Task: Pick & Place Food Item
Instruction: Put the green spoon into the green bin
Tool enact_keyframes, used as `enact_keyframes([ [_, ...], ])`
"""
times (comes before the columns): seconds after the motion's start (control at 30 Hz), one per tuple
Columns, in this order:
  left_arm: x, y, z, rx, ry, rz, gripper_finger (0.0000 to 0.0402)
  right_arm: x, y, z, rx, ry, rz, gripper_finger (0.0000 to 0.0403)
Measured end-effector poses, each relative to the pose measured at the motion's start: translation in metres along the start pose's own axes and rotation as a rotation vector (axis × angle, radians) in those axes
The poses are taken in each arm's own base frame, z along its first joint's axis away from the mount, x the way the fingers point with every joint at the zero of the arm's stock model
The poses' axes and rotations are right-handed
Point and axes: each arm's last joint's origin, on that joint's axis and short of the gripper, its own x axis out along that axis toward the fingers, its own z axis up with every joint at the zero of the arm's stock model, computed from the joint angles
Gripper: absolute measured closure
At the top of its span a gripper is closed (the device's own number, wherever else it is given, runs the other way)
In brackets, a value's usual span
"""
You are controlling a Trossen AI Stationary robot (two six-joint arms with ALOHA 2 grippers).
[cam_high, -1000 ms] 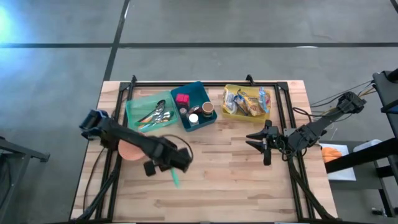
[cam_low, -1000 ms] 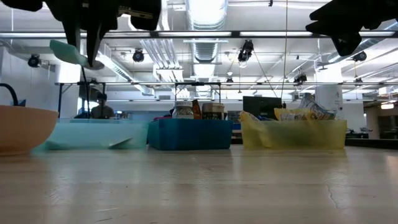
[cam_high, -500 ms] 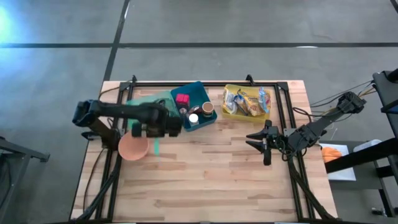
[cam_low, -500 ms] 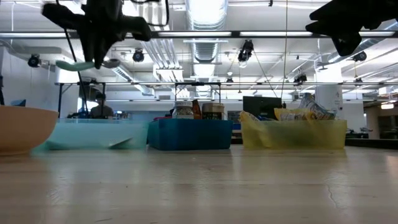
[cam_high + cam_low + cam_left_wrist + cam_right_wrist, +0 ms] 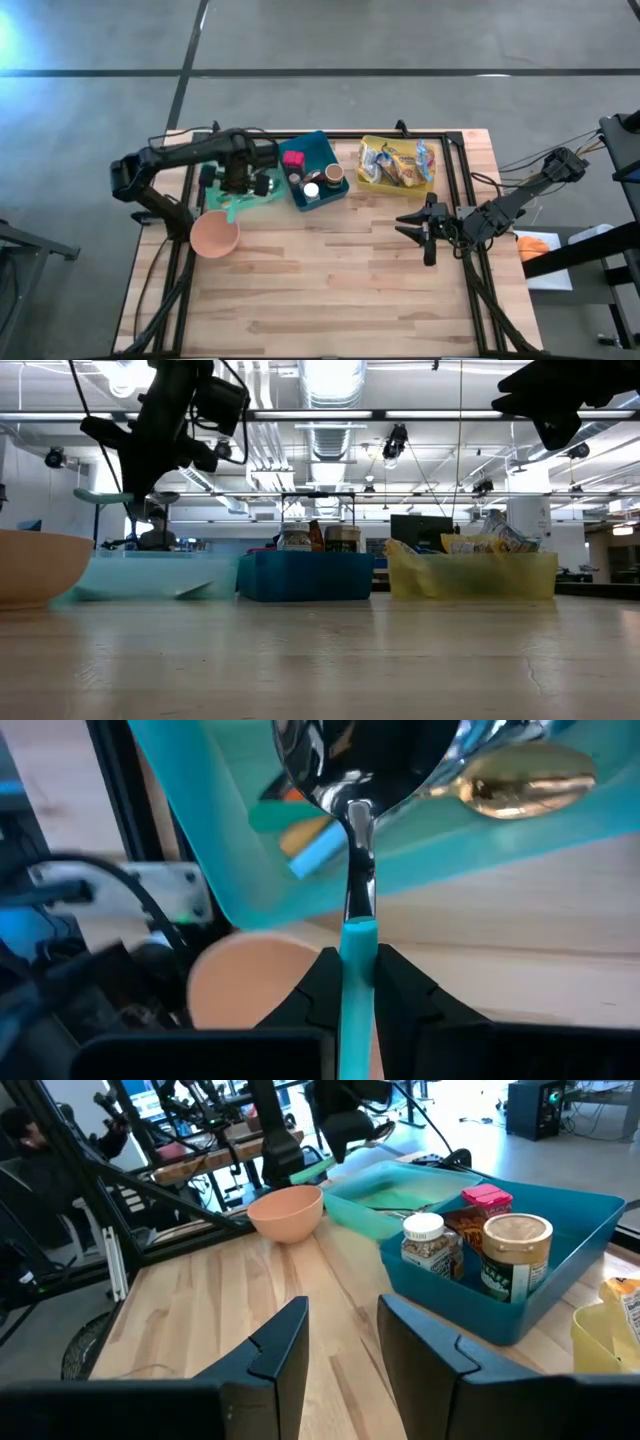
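Spoon (image 5: pixel 352 870) with a teal handle and a shiny metal bowl is clamped by its handle between the two dark fingers (image 5: pixel 322 982) of the left hand (image 5: pixel 236 180), which points steeply down over the light-green tray (image 5: pixel 212 177) at the back left of the table (image 5: pixel 340 280). In the left wrist view the spoon's bowl hangs inward of that tray's near wall, above more cutlery lying inside, including a gold-coloured spoon (image 5: pixel 525 788), while the handle end sits above the peach bowl (image 5: pixel 215 235). That bowl stands on the table just in front of the tray, at its left corner. Beside the tray to the right is a dark-teal bin (image 5: pixel 317 170) holding a pink box (image 5: pixel 487 1197), a white-capped jar (image 5: pixel 424 1245) and a jar with a tan lid (image 5: pixel 516 1255). Farther right, a yellow bin (image 5: pixel 397 165) holds snack packets. From the low view the three containers stand in a row, with the left arm raised above the green one. The right hand (image 5: pixel 418 228) hovers near the table's right edge, well apart from the bins, its fingers (image 5: pixel 275 1350) parted with nothing between them.
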Motion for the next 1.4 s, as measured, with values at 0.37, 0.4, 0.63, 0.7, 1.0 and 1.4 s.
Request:
enact_keyframes([
  [0.37, 0.001, 0.017, 0.014, 0.211, -0.065, -0.004, 0.0375, 0.0, 0.0, 0.0, 0.0, 0.0, 0.0, 0.0284],
  [0.4, 0.002, 0.017, 0.014, 0.222, -0.075, 0.009, 0.0375, 0.0, 0.0, 0.0, 0.0, 0.0, 0.0, 0.0284],
  [0.63, 0.006, 0.021, 0.014, 0.294, -0.092, 0.078, 0.0375, 0.0, 0.0, 0.0, 0.0, 0.0, 0.0, 0.0284],
  [0.7, 0.006, 0.022, 0.013, 0.338, -0.091, 0.078, 0.0375, 0.0, 0.0, 0.0, 0.0, 0.0, 0.0, 0.0284],
  [1.0, 0.007, 0.022, 0.012, 0.451, -0.076, 0.08, 0.0375, 0.0, 0.0, 0.0, 0.0, 0.0, 0.0, 0.0284],
  [1.4, 0.007, 0.017, 0.007, 0.63, -0.045, 0.042, 0.0375, 0.0, 0.0, 0.0, 0.0, 0.0, 0.0, 0.0284],
])
